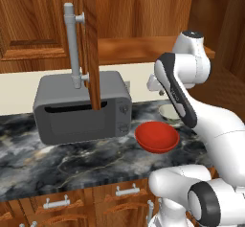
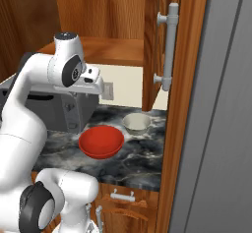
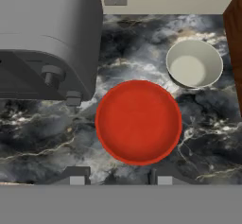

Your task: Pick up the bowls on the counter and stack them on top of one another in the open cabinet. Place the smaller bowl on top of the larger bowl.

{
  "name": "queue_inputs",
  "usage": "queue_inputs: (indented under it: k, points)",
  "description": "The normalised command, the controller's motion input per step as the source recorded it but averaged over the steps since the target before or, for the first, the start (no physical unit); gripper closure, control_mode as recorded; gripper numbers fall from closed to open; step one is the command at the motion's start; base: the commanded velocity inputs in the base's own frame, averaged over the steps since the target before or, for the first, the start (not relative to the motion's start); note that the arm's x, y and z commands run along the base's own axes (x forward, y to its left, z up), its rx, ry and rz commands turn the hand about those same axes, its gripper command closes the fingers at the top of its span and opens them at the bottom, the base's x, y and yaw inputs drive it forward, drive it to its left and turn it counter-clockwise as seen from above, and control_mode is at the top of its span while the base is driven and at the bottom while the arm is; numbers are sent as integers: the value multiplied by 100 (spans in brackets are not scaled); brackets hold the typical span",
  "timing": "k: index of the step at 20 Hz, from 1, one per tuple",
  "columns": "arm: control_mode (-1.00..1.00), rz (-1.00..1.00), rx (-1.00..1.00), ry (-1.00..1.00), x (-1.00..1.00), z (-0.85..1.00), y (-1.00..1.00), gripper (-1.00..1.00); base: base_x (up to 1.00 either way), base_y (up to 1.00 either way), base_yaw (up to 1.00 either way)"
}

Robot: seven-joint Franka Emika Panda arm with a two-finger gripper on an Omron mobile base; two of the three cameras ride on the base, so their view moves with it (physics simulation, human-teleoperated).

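My pincer (image 3: 118, 178) hangs above the worktop with its two dark tips parted and nothing between them, looking straight down on the red bowl (image 3: 138, 122). That wide bowl sits on the dark marble counter (image 3: 42, 138) near its front edge, just beside the grey microwave (image 3: 47, 38). The small cream-grey bowl (image 3: 194, 63) stands behind it, nearer the back wall and the right end, apart from the red one. The open cabinet (image 2: 98, 50) shelf above looks bare. I judge nothing is done yet: both bowls remain to be lifted, red first, then the pale one on top.
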Motion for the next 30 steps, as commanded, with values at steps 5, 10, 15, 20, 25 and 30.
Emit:
queue_inputs:
  k: [5, 10, 15, 20, 25, 30]
  points:
    - [-100, 0, 3, 0, -19, -17, -2, -100, 0, 0, 0]
    - [-100, -17, -1, -7, -32, -48, -1, -100, 0, 0, 0]
    - [-100, -33, 2, -3, -16, -47, -36, -100, 0, 0, 0]
    - [-100, -34, 9, 0, 23, -33, -48, -100, 0, 0, 0]
    - [-100, -19, 6, 2, 55, -30, -55, -100, 0, 0, 0]
    - [-100, -4, 6, 4, 55, -34, -74, -100, 0, 0, 0]
